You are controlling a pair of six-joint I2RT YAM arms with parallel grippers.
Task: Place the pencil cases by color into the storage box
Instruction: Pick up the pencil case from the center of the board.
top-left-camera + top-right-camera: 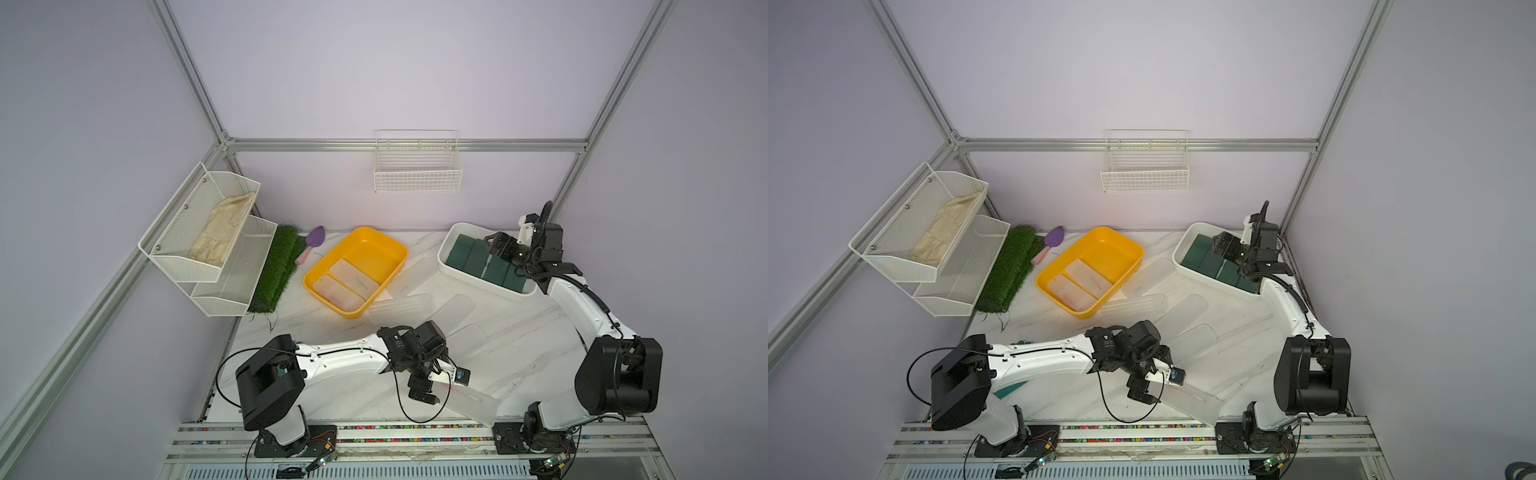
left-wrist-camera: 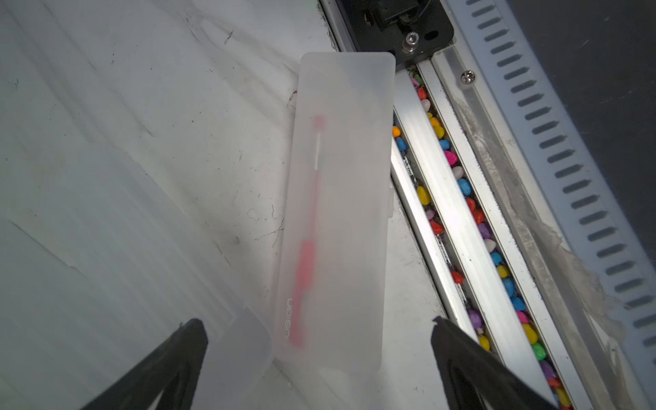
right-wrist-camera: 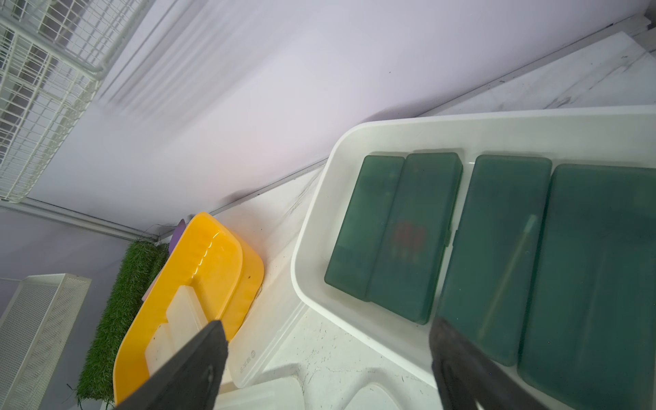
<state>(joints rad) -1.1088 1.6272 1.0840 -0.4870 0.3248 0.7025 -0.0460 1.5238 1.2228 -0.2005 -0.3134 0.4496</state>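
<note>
risk: case shoved off edge

left gripper (image 2: 315, 321) wide, empty; clear case (image 2: 340, 213) just ahead between its fingers (image 2: 170, 355), far end over the rail (image 2: 456, 213). second clear case (image 2: 241, 351) by one finger could get pinched too. right gripper (image 3: 326, 323) wide, empty, above green cases (image 3: 497, 248).

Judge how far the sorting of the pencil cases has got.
Done: four green cases in the white box, two frosted cases in the yellow box. In hand: nothing gripped; the open left gripper hovers over a frosted case at the table's front edge; the right gripper, open, is above the white box. Left: that case and several more on the table.
</note>
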